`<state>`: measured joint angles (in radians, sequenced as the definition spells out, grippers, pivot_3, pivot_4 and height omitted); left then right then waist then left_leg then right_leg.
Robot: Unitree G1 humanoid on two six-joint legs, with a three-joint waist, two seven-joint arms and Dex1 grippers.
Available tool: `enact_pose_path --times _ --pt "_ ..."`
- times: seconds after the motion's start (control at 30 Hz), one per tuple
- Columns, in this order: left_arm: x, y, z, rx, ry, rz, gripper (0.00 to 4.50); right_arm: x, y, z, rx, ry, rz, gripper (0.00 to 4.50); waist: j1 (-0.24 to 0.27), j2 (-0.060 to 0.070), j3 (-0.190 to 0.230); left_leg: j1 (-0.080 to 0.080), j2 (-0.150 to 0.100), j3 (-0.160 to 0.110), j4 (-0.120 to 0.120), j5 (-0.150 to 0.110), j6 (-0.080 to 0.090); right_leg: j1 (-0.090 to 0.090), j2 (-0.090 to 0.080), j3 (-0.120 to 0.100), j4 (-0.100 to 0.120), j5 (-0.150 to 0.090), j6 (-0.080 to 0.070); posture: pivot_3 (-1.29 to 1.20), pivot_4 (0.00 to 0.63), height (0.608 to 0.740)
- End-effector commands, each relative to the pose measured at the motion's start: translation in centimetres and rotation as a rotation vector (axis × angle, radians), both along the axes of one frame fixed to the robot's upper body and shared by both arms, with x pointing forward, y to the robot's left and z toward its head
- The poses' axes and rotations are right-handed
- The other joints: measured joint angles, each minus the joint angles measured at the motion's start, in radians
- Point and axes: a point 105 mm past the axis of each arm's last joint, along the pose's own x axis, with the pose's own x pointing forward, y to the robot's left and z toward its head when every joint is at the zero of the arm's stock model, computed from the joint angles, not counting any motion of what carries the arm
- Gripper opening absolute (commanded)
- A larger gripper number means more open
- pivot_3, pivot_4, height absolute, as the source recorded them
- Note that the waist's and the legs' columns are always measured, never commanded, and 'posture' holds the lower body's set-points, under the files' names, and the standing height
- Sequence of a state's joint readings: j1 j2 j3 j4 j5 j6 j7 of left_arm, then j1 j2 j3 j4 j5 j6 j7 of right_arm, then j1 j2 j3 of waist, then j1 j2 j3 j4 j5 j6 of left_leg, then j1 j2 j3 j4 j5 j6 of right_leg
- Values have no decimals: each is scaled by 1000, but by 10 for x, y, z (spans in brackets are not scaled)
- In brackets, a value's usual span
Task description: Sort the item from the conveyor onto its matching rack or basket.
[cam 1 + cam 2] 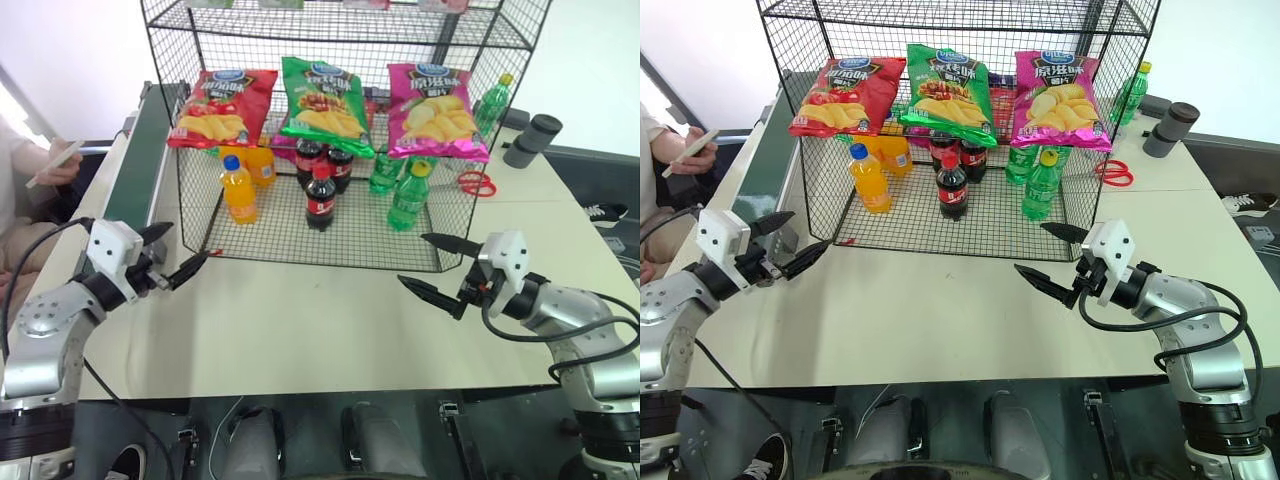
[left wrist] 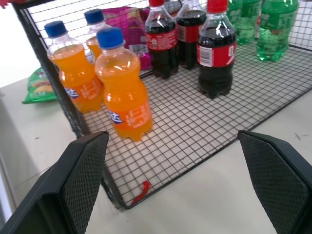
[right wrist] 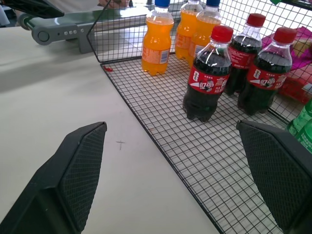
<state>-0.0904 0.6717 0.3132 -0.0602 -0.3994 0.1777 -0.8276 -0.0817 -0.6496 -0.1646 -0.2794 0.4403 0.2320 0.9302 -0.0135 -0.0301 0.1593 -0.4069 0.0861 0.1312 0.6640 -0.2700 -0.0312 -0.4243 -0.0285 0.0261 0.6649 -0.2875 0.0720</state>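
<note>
While both arms hang level over the desk, no item is in either grip. Read from left to right: a person's hand holds a flat object beside the conveyor, whose visible dark green belt carries nothing. The left gripper stands with its jaws spread wide and empty, near the front left corner of the rack. On the rack's middle tier lie a red crisp bag, the green crisp bag and a pink crisp bag, side by side. Below them, on the bottom mesh, stand orange soda bottles, cola bottles and green soda bottles. Red scissors lie on the desk just right of the rack. The right gripper is likewise fully spread and holds nothing.

Judged from this layout, the green bag already rests on its rack, so the placing step appears complete. The next move likely calls for waiting at the ready, or turning the left gripper toward the belt should a further item arrive.
</note>
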Motion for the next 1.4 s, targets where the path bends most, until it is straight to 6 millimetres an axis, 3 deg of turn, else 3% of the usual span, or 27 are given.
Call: enact_pose_path --times 0.03,0.2,0.47,1.4 --pt "-1 0 4 39 -26 -7 4500 -2 0 7 -13 -34 6 4446 0 0 0 0 0 0 0 0 0 0 0 0 0 0 0 0 150 740" --pt "2 3 5 57 -44 12 4500 -3 -2 6 -28 -38 -2 4446 0 0 0 0 0 0 0 0 0 0 0 0 0 0 0 0 150 740" --pt "-5 -5 6 75 -55 -96 4500 -2 -2 5 -34 -38 3 4446 0 0 0 0 0 0 0 0 0 0 0 0 0 0 0 0 150 740" --pt "-4 -11 -1 115 -58 -84 4500 0 0 0 -65 -52 4 4446 0 0 0 0 0 0 0 0 0 0 0 0 1 0 0 0 150 740"
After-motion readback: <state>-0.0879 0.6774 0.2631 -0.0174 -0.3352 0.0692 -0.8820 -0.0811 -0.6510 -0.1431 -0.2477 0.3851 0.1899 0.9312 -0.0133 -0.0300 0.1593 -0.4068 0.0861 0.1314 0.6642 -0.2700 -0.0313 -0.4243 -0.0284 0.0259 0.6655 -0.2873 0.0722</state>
